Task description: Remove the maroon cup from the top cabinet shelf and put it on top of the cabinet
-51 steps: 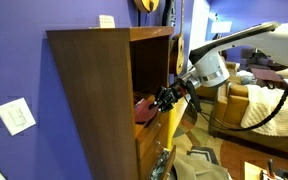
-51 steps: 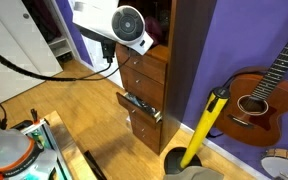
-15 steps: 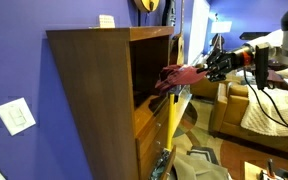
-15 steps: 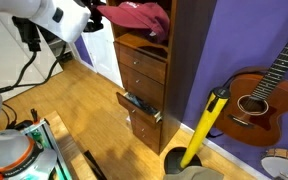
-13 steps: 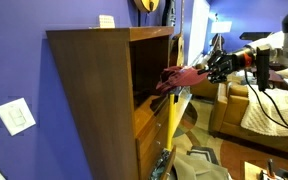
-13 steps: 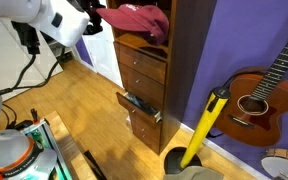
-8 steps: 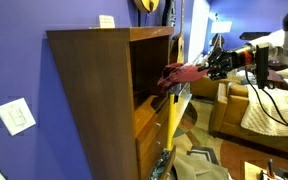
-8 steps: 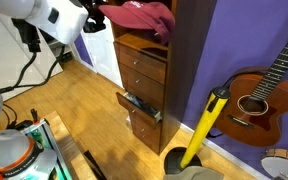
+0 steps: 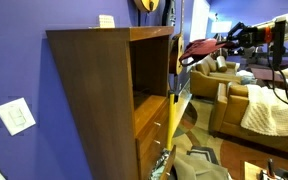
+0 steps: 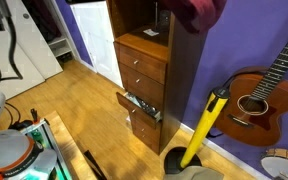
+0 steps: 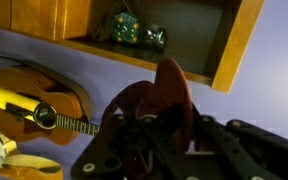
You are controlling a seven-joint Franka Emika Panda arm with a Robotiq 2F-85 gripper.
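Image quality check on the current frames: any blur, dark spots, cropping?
Wrist view: soft throughout; the claw is a dark, underexposed mass, the maroon cap dim. In an exterior view the cap looks slightly soft and the cabinet compartment sits in shadow; in an exterior view the cap is cut by the top edge.

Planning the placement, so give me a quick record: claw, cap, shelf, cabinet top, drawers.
claw: shut on the maroon cap, in front of the cabinet
maroon cap: in the air, clear of the top cabinet shelf
cabinet top: small white card on it; cap not yet there
drawer: one lower, open
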